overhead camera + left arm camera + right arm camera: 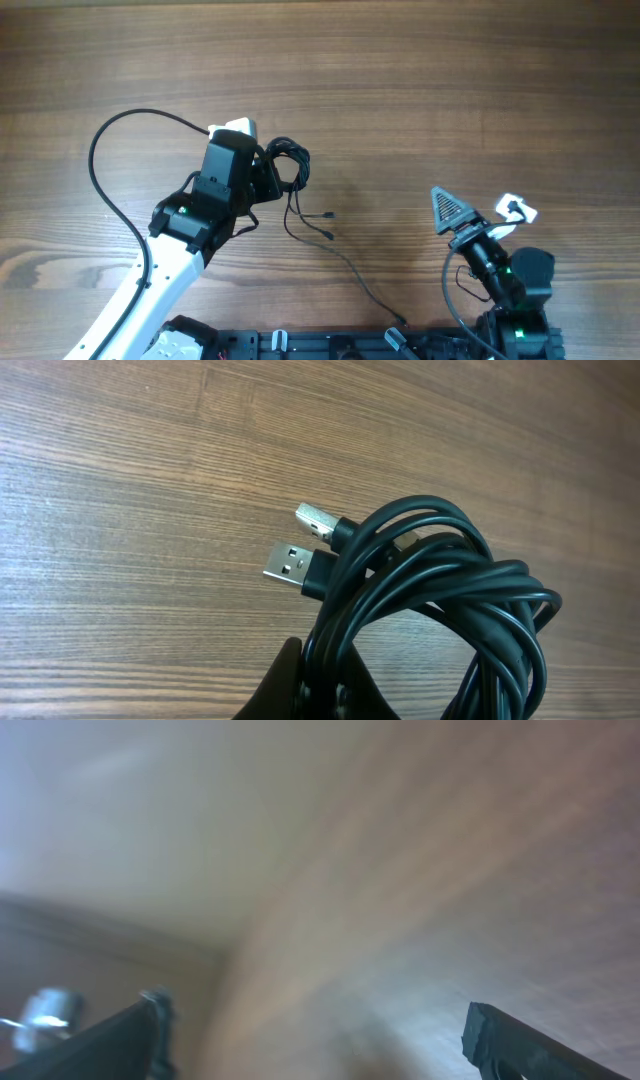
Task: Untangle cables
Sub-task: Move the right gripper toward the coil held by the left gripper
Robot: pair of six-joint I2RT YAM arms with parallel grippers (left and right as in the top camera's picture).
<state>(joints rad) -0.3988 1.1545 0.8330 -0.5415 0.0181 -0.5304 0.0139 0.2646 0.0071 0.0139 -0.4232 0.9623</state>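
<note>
Left gripper (270, 172) pinches the cables (293, 166): coil not yet untangled, tails trailing toward 5 o'clock. Right gripper (455, 212) stands wide, empty.

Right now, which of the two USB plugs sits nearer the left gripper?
The lower USB plug, broad face up; the upper USB plug sticks out of the cable bundle farther away.

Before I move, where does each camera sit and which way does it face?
Overhead: above the table, looking straight down; left arm and right arm show.
Left wrist: behind the left gripper, aimed at the coiled cables it grips.
Right wrist: behind the open right gripper, blurred; both fingers show.
Shared: overhead and left wrist both show the cables.
</note>
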